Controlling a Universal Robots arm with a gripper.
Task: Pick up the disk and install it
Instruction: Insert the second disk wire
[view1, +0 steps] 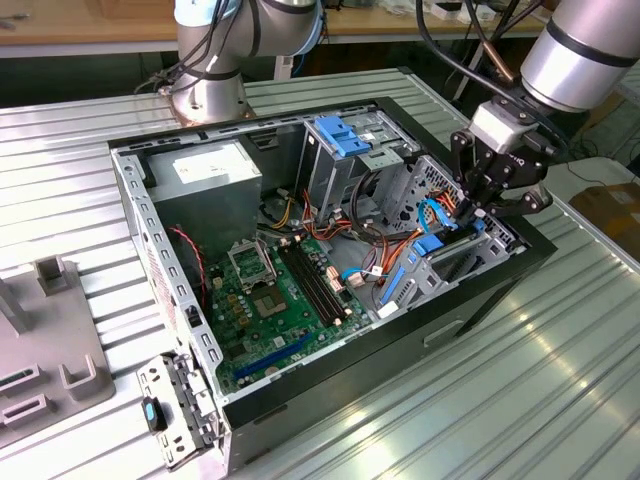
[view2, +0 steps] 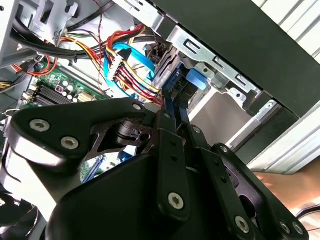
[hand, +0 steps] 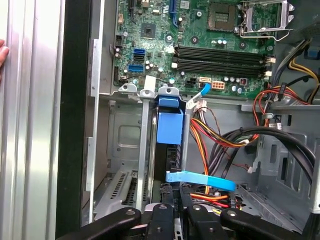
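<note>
My gripper (view1: 497, 197) is clenched on the disk (hand: 169, 131), which stands on edge in the drive cage (hand: 131, 130) at the case's (view1: 330, 372) three o'clock.

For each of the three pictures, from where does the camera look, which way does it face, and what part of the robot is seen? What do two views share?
Exterior view: off the arm, above, looking down into the open computer case; the arm and gripper are at this view's right.
First wrist view: on the arm, facing into the case past the drive bay to the green circuit board; the fingers show.
Second wrist view: on the arm, close behind the gripper, facing bay and cables.
Both wrist views share the blue-railed disk between the fingers.
</note>
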